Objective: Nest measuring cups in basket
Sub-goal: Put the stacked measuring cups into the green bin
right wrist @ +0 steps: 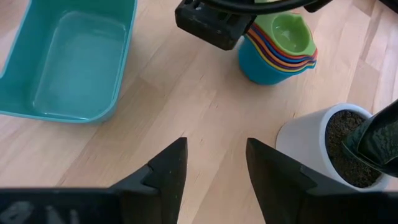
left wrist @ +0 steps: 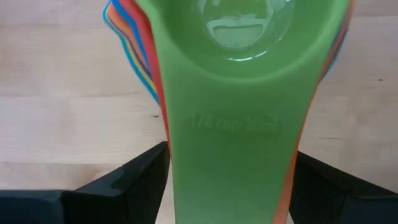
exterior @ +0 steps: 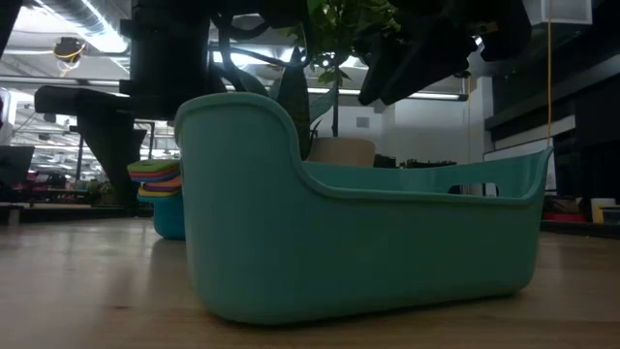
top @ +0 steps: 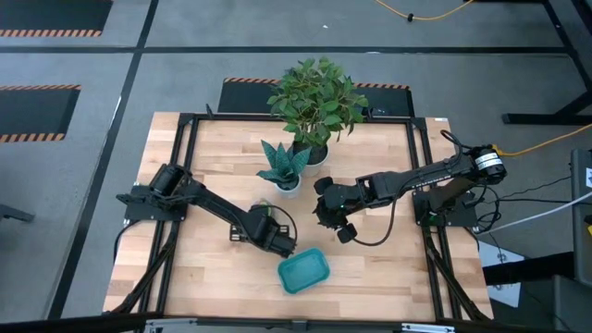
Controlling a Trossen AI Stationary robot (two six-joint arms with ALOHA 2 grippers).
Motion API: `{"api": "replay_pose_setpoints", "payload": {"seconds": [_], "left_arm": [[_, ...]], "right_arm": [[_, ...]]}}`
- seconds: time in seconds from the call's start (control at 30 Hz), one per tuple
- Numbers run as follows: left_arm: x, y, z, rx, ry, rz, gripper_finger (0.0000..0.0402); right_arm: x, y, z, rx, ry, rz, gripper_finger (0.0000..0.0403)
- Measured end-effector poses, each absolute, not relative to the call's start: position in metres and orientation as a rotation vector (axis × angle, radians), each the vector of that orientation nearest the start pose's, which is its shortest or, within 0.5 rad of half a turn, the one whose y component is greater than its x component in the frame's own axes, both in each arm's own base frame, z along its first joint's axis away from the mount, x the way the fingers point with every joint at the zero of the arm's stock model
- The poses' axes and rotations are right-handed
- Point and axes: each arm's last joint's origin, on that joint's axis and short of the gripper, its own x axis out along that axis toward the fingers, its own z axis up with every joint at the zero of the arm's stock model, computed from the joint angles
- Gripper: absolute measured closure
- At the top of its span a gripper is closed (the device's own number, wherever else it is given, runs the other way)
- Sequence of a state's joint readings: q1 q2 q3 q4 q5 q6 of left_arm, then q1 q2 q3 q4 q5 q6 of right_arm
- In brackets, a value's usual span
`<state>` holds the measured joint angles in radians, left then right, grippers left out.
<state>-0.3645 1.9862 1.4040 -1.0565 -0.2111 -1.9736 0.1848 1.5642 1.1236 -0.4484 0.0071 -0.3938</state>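
The measuring cups point(right wrist: 278, 45) are nested in one stack, green on top and the large blue one underneath. The stack stands on the wood with its blue bottom cup point(exterior: 169, 217) on the table, left of the teal basket point(top: 303, 270). My left gripper point(left wrist: 230, 186) is over the stack point(top: 263, 213), open around its handles. My right gripper point(right wrist: 214, 162) is open and hovers above bare wood between the basket point(right wrist: 68, 62) and a white plant pot. The basket holds nothing. My left gripper has the stacked flat handles point(left wrist: 186, 168), green one on top, between its two open fingers point(left wrist: 140, 180). One finger is at each long edge, lying across the handles. The fingers come from above. The stack's blue bottom cup rests on the table.
A white pot point(right wrist: 339, 146) with a spiky plant stands just beyond the cups point(top: 282, 171). A larger leafy plant point(top: 316, 100) is at the far edge. Bare wood lies to the left and along the near edge around the basket point(exterior: 368, 242).
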Motion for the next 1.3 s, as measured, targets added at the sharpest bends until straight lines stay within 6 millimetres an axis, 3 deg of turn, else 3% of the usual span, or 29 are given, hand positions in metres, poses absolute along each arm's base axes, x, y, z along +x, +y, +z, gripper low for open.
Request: {"api": "replay_pose_setpoints", "payload": {"seconds": [0.27,1.07,1.3], "left_arm": [[0.337,-0.121,0.165,-0.939,1.104,1.206,0.0130],[0.336,-0.122,0.165,-0.940,1.102,1.202,0.0131],[0.336,-0.122,0.165,-0.944,1.103,1.203,0.0169]], "right_arm": [[0.321,0.060,0.242,-0.453,0.843,0.339,0.0234],[0.321,0.060,0.242,-0.452,0.844,0.339,0.0234],[0.311,0.058,0.244,-0.446,0.914,0.346,0.0234]]}}
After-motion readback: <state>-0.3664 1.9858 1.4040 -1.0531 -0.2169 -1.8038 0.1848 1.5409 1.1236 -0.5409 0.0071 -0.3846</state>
